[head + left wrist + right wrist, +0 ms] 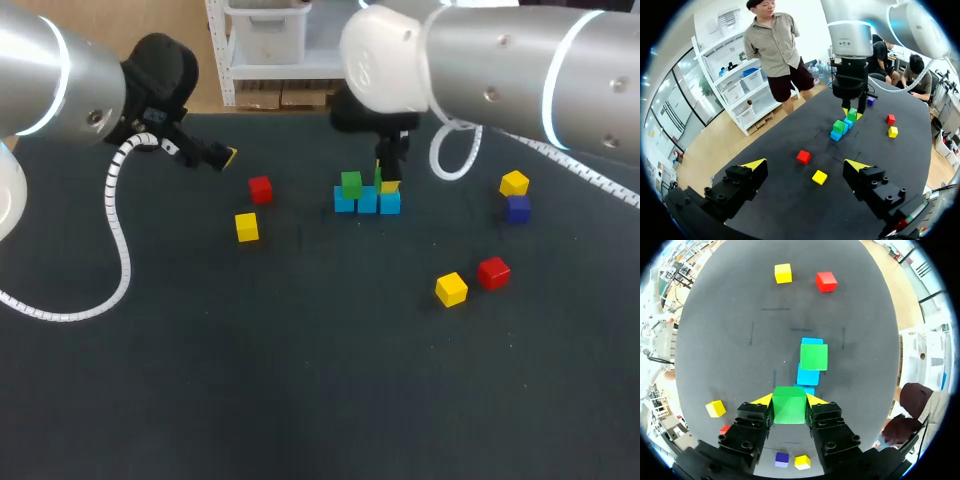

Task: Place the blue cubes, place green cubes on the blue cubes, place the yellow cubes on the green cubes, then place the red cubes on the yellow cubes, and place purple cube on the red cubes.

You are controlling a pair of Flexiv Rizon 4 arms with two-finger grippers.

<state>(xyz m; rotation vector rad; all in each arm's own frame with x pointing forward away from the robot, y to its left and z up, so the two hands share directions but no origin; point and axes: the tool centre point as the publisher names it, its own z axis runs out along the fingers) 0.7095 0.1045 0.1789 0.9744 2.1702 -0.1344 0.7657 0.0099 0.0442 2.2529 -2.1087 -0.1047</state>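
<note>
Yellow tips spread wide with nothing between them: your left gripper (806,166) hangs over the far left of the dark surface (300,380). Right of it lie a red cube (260,189) and, nearer, a yellow cube (247,227).

In the middle, three blue cubes (367,201) sit touching in a row. One green cube (351,183) rests on the left-end one; the middle one is bare.

Your right gripper (789,401) pinches a second green cube (789,412) by two opposite faces, just above the right-end blue cube. You cannot tell whether it has touched down.

Further right, a far yellow cube (514,182) touches the purple cube (517,208). Nearer sit another red cube (493,272) and another yellow cube (451,289).

These cubes look rigid, light and smooth-faced. They should take a firm squeeze, but may slide or twist if you grip off-centre. Take each by two opposite flat sides, mid-height, fingers square to the faces. Being light, the stacked ones will likely shift at any nudge.
</note>
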